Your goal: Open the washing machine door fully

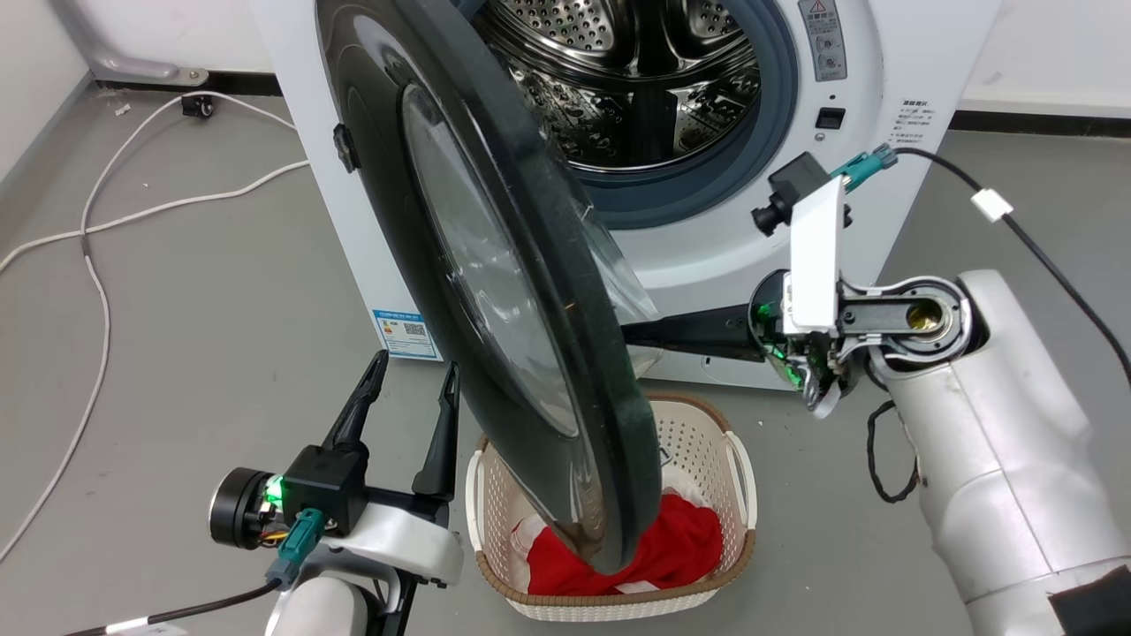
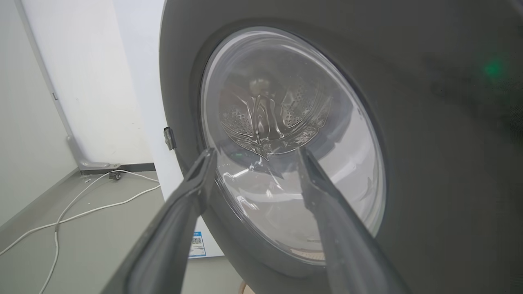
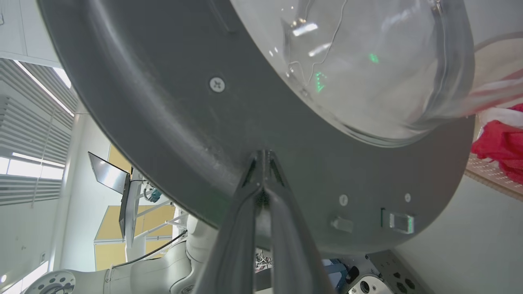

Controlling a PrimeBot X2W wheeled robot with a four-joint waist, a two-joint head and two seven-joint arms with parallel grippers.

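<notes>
The white washing machine [image 1: 751, 238] stands ahead with its steel drum exposed. The washing machine door [image 1: 521, 291], a glossy black disc with a clear glass bowl, stands swung out about halfway, its edge toward me. My right gripper [image 3: 263, 157] is shut, its tips touching the grey inner face of the door [image 3: 163, 102] below the glass bowl [image 3: 367, 61]. In the head view its dark fingers [image 1: 689, 331] reach left behind the door. My left gripper [image 1: 415, 380] is open well above the floor, facing the door's outer side [image 2: 429, 163] with nothing between its fingertips [image 2: 210, 157].
A cream perforated laundry basket [image 1: 707, 442] holding red cloth [image 1: 671, 548] sits on the floor right under the door's lower edge. White cables [image 1: 97, 265] trail over the grey floor at the left. A wall runs behind the machine.
</notes>
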